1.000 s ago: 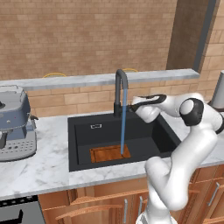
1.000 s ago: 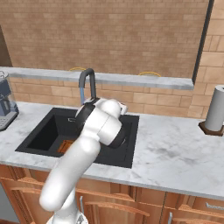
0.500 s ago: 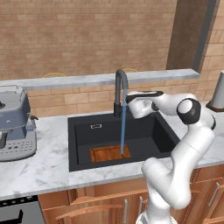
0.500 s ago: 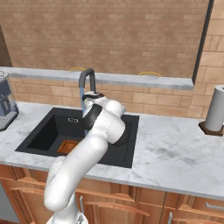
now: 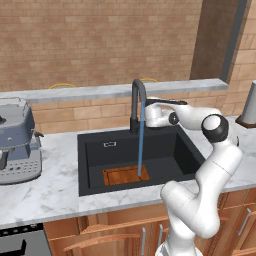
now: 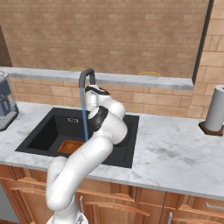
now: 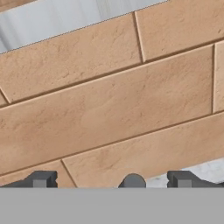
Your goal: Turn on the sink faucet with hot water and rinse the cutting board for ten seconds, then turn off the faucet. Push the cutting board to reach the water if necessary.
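- left base view: sink faucet (image 5: 137,102) stands at the back rim of the sink (image 5: 95,170), water (image 5: 140,145) drops straight from the spout onto the cutting board (image 5: 126,175).
- same view: board lies flat on the basin floor, toward the front, the stream landing on its right part.
- same view: the arm reaches from the lower right, hand level with the faucet's upper neck, just right of it; gripper (image 5: 146,107) sits beside the spout, contact can't be told from here.
- same view: grey coffee machine (image 5: 16,140) on the bench (image 5: 45,192) left of the sink; paper towel roll (image 5: 249,105) at the far right edge.
- right base view: the arm covers much of the basin; only the left part of the board (image 6: 70,146) shows, with the stream (image 6: 84,114) in front of the arm.
- right base view: faucet arch (image 6: 86,75) rises just above the hand; towel roll (image 6: 215,113) on its dark holder, well apart on the right; silver overflow plate (image 6: 73,120) on the back wall of the basin.
- hand view: looks at the brick backsplash (image 7: 113,100) with a strip of grey ledge (image 7: 61,17) on top; the two dark finger tips (image 7: 42,179) stand far apart, a round dark knob (image 7: 132,180) between them.
- jaws: released, spread wide, grasping nothing.
- containers: the sink holds the board and the running water.
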{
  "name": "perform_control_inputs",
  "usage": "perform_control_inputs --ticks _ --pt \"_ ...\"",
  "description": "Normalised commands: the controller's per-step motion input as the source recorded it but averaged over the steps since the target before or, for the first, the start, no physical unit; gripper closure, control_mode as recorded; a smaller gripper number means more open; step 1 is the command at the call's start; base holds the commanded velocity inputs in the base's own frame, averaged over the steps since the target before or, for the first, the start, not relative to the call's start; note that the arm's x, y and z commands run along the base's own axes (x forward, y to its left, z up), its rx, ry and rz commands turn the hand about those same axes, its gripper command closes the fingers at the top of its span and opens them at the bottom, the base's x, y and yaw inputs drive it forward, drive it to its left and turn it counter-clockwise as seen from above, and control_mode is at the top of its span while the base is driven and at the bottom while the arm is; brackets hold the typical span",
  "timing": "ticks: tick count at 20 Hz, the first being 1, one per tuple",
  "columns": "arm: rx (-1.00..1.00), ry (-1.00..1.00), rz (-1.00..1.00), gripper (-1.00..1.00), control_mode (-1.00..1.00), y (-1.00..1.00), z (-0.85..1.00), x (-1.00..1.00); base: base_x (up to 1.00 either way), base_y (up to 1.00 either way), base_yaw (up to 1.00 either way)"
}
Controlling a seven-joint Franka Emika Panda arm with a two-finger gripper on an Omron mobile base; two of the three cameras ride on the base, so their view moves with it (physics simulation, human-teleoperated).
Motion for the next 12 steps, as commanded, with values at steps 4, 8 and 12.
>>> perform_control_inputs --ticks 4,8,12 --pt "0.00 0.00 0.00 -1.00 -1.00 0.00 0.00 0.00 0.00 0.00 0.00" --pt "0.00 0.00 0.00 -1.00 -1.00 0.00 0.00 0.00 0.00 0.00 0.00" --pt "0.00 0.00 0.00 -1.00 -1.00 0.00 0.00 0.00 0.00 0.00 0.00"
